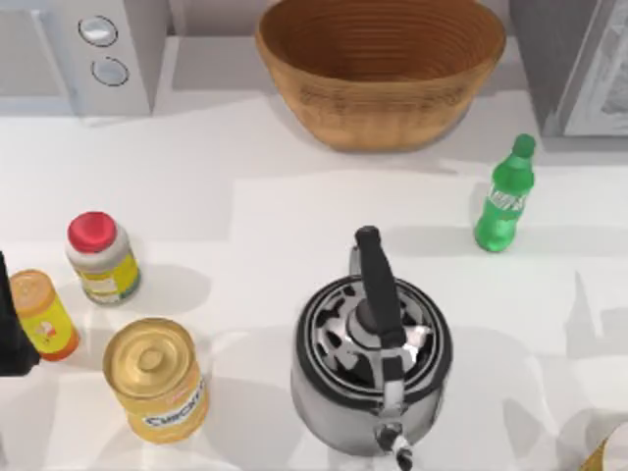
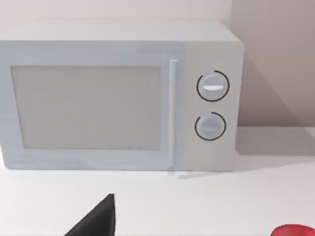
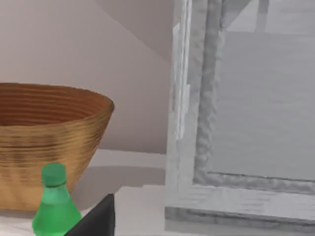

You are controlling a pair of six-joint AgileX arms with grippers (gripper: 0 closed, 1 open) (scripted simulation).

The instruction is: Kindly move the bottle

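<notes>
the bottle stands upright on the white table, toward the right side, touched by nothing. in the top view the left arm shows as a dark shape at the table's left edge, just beside the small orange bottle; whether its claw is apart or together cannot be told. from that arm, the red-lidded white jar stands a little farther in, the gold tin sits nearer the front edge, and the green bottle is well apart from it, across the table past the kettle. the left wrist view has one dark fingertip low in the picture, with the microwave facing it and a sliver of the jar's red lid off to the side. the right wrist view likewise has one dark fingertip, its claw state impossible to tell; the bottle's green cap and shoulders sit just beside that fingertip, not touching it, with the woven basket behind the bottle and a grey cabinet to the other side.
</notes>
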